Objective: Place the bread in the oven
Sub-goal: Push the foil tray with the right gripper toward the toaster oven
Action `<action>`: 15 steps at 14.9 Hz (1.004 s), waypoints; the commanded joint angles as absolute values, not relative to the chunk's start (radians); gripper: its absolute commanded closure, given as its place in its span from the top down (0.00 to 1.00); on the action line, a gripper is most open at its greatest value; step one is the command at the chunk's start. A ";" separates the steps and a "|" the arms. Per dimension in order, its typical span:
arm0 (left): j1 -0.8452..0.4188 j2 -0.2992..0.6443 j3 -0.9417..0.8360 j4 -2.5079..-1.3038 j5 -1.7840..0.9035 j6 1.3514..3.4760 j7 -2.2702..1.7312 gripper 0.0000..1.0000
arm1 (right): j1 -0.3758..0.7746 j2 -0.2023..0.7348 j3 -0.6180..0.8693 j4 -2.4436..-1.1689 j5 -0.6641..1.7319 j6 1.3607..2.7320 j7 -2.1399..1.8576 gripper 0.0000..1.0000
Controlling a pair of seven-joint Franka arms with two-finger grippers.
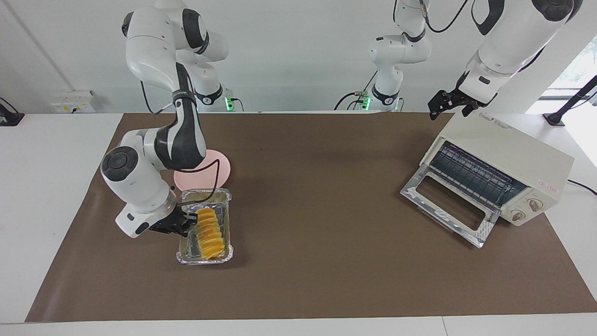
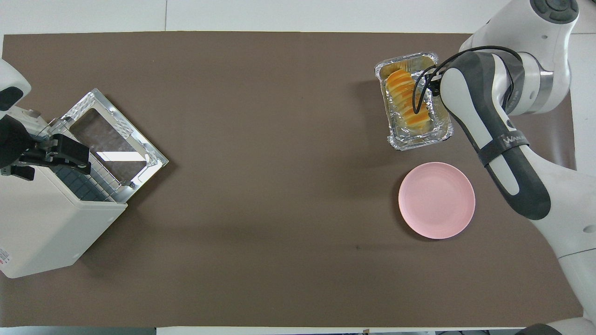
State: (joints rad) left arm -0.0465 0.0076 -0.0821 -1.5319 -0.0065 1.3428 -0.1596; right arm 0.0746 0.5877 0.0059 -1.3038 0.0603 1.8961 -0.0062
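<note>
The right tool (image 1: 186, 219) is shut near the bread (image 1: 208, 233) lying in the foil tray (image 1: 226, 198) on the counter (image 1: 326, 261)

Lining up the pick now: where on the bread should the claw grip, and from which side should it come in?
Grip the bread across its narrow width near mid-length, coming from above. It lies flat and lengthwise in the foil tray, whose raised walls block a low sideways approach. The right claw is already at its side nearer the robots, shut but not gripping it.
</note>
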 commanded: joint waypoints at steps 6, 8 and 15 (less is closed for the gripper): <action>-0.034 -0.028 -0.087 -1.572 -0.021 1.365 -0.156 1.00 | 0.333 0.586 0.009 -1.236 0.199 1.830 0.383 0.00; -0.034 -0.028 -0.087 -1.572 -0.021 1.365 -0.156 1.00 | 0.383 0.584 0.009 -1.285 0.244 1.902 0.455 0.00; -0.034 -0.028 -0.087 -1.572 -0.021 1.365 -0.156 1.00 | 0.497 0.549 0.009 -1.546 0.238 2.218 0.496 0.00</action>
State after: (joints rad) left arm -0.0465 0.0076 -0.0821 -1.5319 -0.0065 1.3428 -0.1596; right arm 0.4993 0.6024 0.0128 -1.4464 0.2226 2.1621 0.5302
